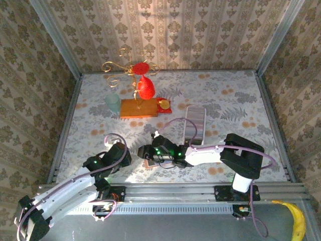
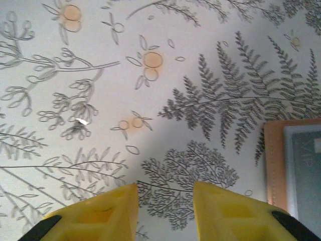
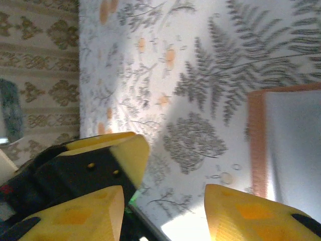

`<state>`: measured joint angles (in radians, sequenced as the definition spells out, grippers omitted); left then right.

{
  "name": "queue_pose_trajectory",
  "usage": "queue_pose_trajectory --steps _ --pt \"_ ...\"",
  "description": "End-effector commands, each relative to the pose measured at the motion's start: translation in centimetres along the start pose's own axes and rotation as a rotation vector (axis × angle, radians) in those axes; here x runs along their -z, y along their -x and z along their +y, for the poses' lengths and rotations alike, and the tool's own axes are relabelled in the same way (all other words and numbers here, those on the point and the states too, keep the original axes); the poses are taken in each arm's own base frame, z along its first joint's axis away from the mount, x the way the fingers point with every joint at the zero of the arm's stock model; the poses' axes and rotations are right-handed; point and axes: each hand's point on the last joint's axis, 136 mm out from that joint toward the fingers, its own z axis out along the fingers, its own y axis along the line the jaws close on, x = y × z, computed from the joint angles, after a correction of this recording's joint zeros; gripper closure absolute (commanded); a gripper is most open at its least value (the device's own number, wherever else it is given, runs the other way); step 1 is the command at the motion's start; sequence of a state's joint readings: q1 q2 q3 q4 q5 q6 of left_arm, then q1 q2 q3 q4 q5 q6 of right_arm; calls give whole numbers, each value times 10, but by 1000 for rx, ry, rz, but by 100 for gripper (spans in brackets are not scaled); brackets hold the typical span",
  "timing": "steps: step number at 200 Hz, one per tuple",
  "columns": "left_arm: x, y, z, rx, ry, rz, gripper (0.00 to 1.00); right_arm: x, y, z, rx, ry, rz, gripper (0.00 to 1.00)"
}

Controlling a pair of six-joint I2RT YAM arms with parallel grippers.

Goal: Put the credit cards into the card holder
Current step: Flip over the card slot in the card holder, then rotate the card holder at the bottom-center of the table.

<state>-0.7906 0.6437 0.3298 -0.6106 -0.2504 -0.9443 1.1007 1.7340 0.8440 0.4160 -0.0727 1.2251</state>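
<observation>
- Here, the tan leather card holder (image 2: pixel 275 165) lies flat on the fern-patterned desk (image 2: pixel 150 100), near the arms' bases, with a grey card (image 2: pixel 303 175) inside its border.
- The left gripper (image 2: pixel 163 211) hovers just left of it, jaws partly apart, empty.
- The right gripper (image 3: pixel 165 216) hangs beside it, jaws part open, holding nothing.

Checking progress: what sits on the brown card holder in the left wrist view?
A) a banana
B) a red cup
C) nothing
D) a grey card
D: a grey card lies framed by the card holder, whose tan edge borders it on the left.
</observation>
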Motion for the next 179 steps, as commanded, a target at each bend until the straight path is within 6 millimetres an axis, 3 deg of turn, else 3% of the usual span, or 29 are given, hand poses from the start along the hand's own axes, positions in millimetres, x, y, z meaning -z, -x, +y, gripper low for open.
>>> queue_pose_trajectory --steps 1,18,37,79,101,118,132,166,179 --pt "11 14 8 32 36 -52 63 14 8 42 104 100 -17 52" --pt "14 19 7 49 22 -74 61 34 15 57 208 109 -38 50" --pt "16 20 3 50 -7 -80 58 62 27 59 351 63 -65 50" --pt "11 18 -27 18 -139 -40 53 151 71 35 728 -121 -176 50" --pt "6 15 -51 -20 -222 7 46 197 84 25 1062 -213 -238 51" --pt "0 10 -68 -48 -273 62 44 219 83 7 1365 -296 -227 53" --pt "-5 7 -83 -63 -318 102 44 229 86 -19 1529 -378 -141 49" --pt "-18 -1 -101 -105 -351 169 46 239 103 -86 1650 -622 153 45" --pt "-23 -3 -103 -121 -346 173 48 236 111 -99 1660 -669 202 44"
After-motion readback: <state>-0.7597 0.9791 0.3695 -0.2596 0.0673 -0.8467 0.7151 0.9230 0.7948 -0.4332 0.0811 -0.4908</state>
